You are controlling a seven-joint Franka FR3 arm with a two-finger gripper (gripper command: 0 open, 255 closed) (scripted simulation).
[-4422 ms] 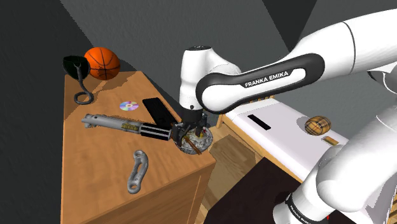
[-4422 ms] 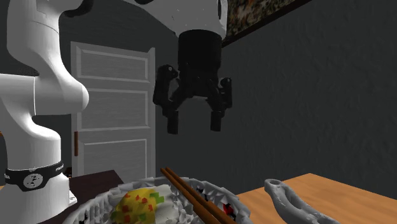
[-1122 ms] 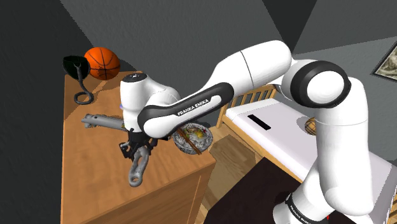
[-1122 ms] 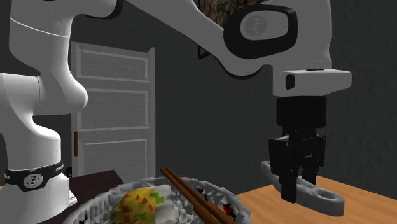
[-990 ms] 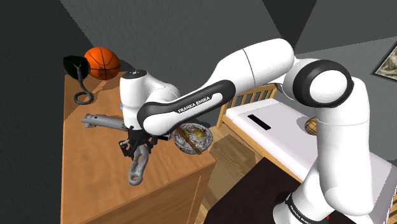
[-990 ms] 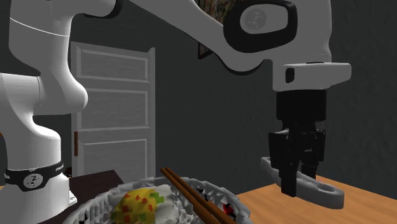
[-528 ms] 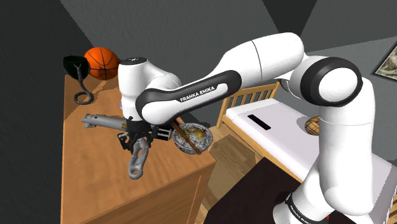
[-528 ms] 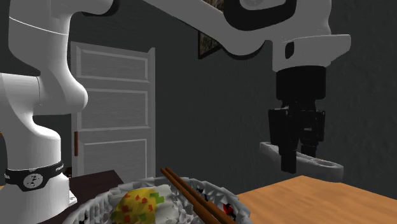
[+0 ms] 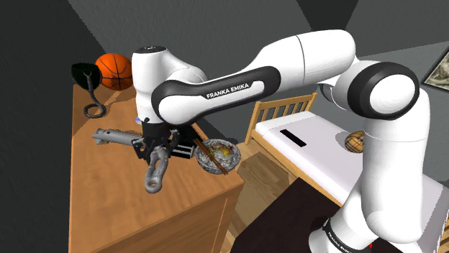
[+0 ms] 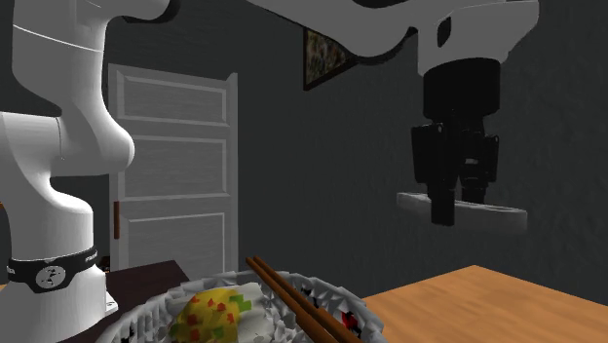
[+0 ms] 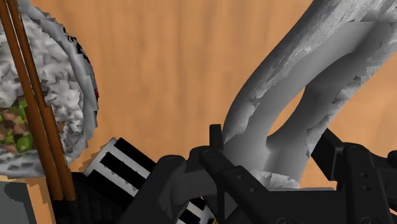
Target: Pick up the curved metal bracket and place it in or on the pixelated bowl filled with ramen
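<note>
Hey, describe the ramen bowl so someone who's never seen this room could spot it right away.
Find the wooden dresser beside the bed. On its corner nearest the bed sits a grey, rough-rimmed ramen bowl, the only dish there, with brown chopsticks leaning out.

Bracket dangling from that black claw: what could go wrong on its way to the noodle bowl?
The gripper clasps the bracket towards one end, so its long free part could swing or slip out. Chopsticks jut from the bowl; the bracket might knock them, or land on the rim and slide off.
</note>
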